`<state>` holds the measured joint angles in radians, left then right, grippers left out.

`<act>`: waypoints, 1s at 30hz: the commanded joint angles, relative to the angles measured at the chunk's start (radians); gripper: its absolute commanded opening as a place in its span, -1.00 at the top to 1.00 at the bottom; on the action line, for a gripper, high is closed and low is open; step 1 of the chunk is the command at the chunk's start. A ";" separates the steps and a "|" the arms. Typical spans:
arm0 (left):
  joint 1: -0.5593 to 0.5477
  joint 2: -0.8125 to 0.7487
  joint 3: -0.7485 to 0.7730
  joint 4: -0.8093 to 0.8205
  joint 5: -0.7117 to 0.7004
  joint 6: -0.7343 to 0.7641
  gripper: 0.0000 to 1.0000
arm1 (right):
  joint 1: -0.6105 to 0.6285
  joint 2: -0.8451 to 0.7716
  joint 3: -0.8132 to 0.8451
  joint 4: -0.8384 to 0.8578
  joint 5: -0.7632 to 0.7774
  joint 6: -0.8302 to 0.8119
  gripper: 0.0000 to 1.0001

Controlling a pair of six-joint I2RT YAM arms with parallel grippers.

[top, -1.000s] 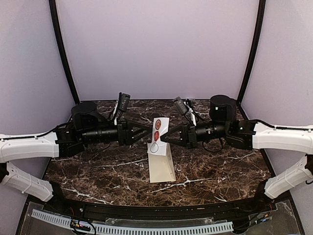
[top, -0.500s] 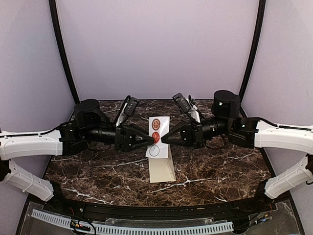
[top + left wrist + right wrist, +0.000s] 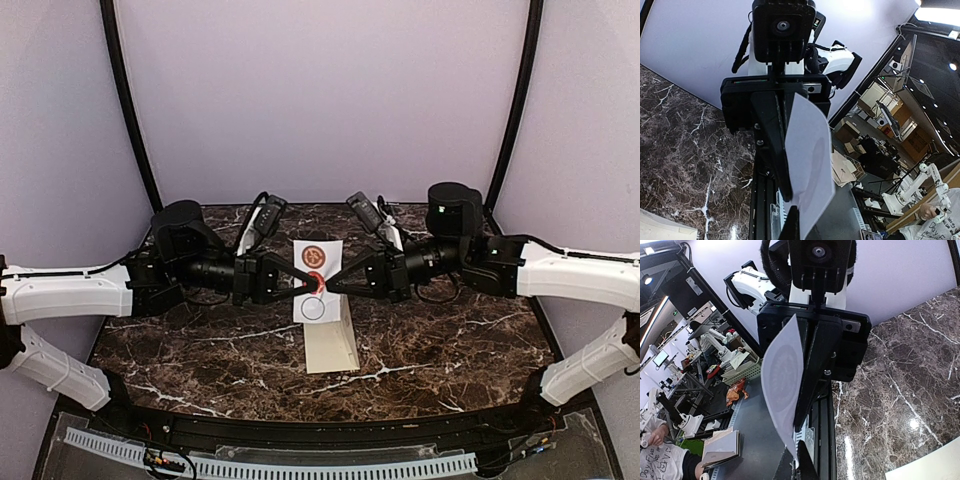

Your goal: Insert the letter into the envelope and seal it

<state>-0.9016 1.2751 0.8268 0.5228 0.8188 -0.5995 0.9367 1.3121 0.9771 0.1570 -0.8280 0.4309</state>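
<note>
A white sticker sheet (image 3: 330,300) with round red and orange seals hangs upright above the table, held between both grippers. My left gripper (image 3: 303,283) is shut on its left side, next to the lower red seal (image 3: 316,282). My right gripper (image 3: 331,283) is shut on its right edge. The left wrist view shows the sheet's blank back (image 3: 810,150) pinched between the fingers (image 3: 790,202). In the right wrist view the sheet (image 3: 782,380) runs down into the closed jaws (image 3: 799,452). The cream envelope (image 3: 330,345) lies flat on the table below. The letter is out of view.
The dark marble table (image 3: 200,350) ends at a black front rail (image 3: 320,435). Purple walls stand close at the back and both sides. A corner of the envelope shows at the bottom of each wrist view (image 3: 660,231) (image 3: 935,467).
My left gripper has moved right to the sheet and shut on it. The sheet, held by my right gripper throughout, has shifted slightly left and turned more square to the camera.
</note>
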 commanded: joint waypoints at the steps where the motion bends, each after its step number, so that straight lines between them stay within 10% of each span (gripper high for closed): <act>1: -0.005 -0.005 -0.008 0.056 0.006 -0.005 1.00 | 0.007 0.021 0.025 0.036 0.025 0.015 0.99; 30: -0.005 -0.005 -0.005 0.070 -0.019 -0.007 1.00 | 0.027 0.074 0.049 0.071 0.127 0.062 1.00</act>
<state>-0.8886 1.2755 0.8223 0.5430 0.7933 -0.6071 0.9455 1.3560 1.0016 0.2134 -0.7849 0.4850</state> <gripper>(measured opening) 0.007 0.003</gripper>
